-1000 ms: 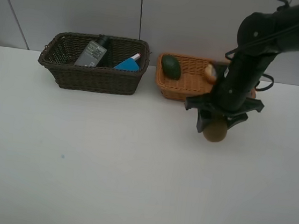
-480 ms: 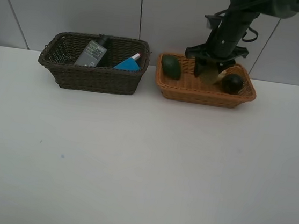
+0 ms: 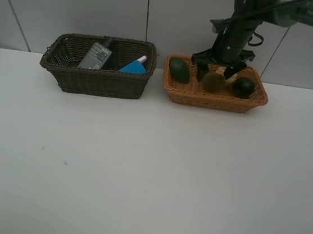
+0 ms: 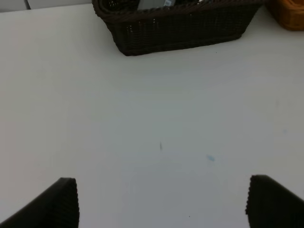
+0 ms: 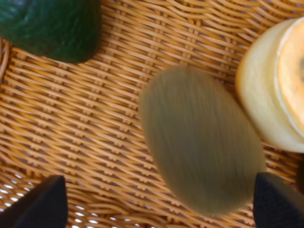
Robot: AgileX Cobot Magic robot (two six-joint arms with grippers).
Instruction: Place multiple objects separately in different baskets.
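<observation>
right gripper hangs over the orange basket at far right, jaws spread wide, holding nothing; the kiwi lies blurred below, between avocado and mangosteen. dark basket holds its items. table looks cleared, so sorting seems nearly done.

Dark brown basket; orange woven basket; brown kiwi; dark green avocado.

Dark brown basket on the white table; left gripper's fingers spread apart.
</observation>
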